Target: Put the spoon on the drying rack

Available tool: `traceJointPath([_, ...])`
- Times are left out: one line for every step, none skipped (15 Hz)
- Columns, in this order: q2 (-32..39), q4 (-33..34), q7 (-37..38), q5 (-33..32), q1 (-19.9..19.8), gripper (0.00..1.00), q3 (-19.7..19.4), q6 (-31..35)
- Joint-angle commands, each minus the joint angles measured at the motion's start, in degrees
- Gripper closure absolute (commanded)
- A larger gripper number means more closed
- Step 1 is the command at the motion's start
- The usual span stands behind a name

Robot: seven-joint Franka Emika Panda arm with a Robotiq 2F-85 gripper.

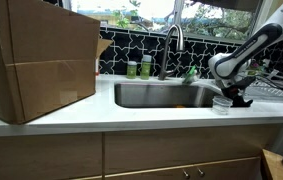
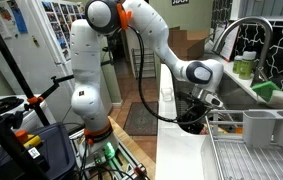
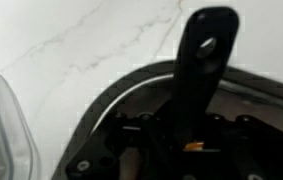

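We saw a white countertop (image 1: 131, 118) in a kitchen, with black patterned tiles behind it, a steel sink (image 1: 161, 95) set into it and a big cardboard box (image 1: 36, 60) on the end away from the rack. Only the wrist view showed the counter's grey veins, past the spoon's black handle (image 3: 206, 45). Only an exterior view showed the arm's white base (image 2: 86, 100) near a doorway. The drying rack (image 1: 273, 88), wide, low, of thin silver-grey wire, sat on the counter beside the sink. The gripper (image 1: 236, 97) hung near it, by a clear cup (image 1: 221, 104). The jaws stood nearly shut, with the spoon between them.
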Motion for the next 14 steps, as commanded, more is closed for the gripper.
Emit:
traceJointPath([0.9,1.7,-1.3,1.3,0.1,1.0,-0.2,-3.1])
traceJointPath([0.8,2.1,-1.7,2.1,0.0,1.0,-0.1,-4.2])
traceJointPath([0.6,2.8,-2.1,3.0,-0.1,0.99,0.0,-5.6])
traceJointPath([0.4,3.5,-2.3,3.5,-0.2,1.0,0.0,-6.6])
traceJointPath([0.3,4.4,-2.9,4.5,-0.3,1.0,0.0,-8.2])
traceJointPath([0.3,5.3,-2.9,5.0,-0.3,1.0,0.0,-9.3])
traceJointPath([0.4,6.1,-3.0,5.5,-0.3,1.0,0.0,-10.3])
traceJointPath([0.6,6.8,-2.7,5.9,-0.3,1.0,0.0,-11.3])
traceJointPath([0.9,7.4,-2.5,6.1,-0.3,1.0,0.0,-11.9])
traceJointPath([1.2,7.7,-1.9,6.1,-0.2,1.0,-0.1,-12.2])
traceJointPath([1.4,7.9,-1.7,6.0,-0.2,1.0,-0.1,-12.4])
traceJointPath([1.8,7.9,-1.5,5.8,-0.1,1.0,0.0,-12.2])
traceJointPath([2.0,7.7,-1.3,5.7,0.0,0.95,0.0,-12.0])
traceJointPath([2.3,7.4,-1.1,5.5,0.0,0.88,0.0,-11.8])
